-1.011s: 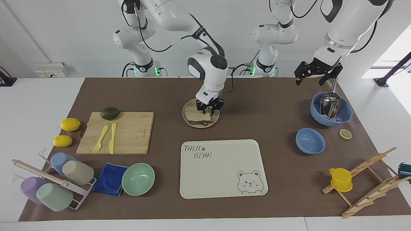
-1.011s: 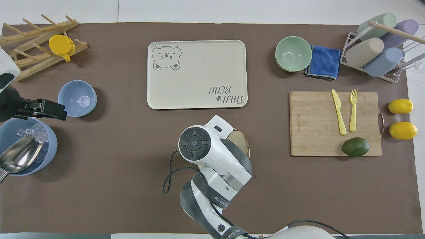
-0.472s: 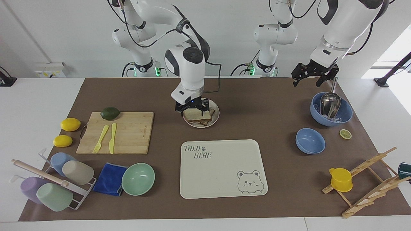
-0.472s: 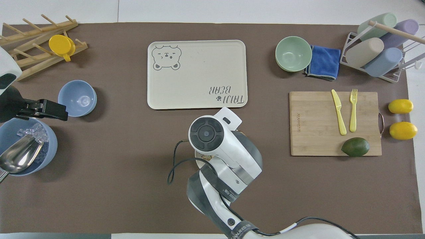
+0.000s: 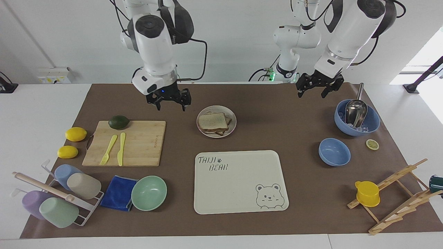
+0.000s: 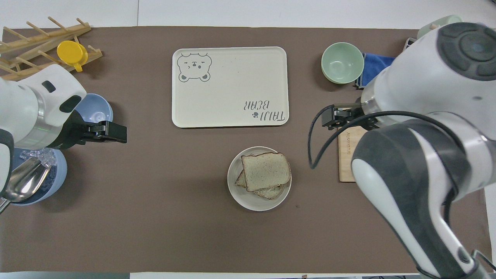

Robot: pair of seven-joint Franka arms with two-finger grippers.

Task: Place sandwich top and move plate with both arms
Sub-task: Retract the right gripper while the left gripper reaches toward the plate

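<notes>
The sandwich top, a pale speckled slice with a darker crust, lies flat on the other bread on the small round plate, with nothing touching it. My right gripper hangs open and empty in the air, over the mat between the plate and the cutting board. Open and empty too, my left gripper is raised over the mat beside the blue bowl with the scoop, toward the left arm's end.
The bear tray lies farther from the robots than the plate. A cutting board carries an avocado, knife and fork, with two lemons beside it. A mint bowl, blue cloth, cup rack, small blue bowl and wooden rack stand around.
My right gripper opened, left the bread on the plate, rose and swung toward the right arm's end. My left gripper drifted a little toward the table's middle.
</notes>
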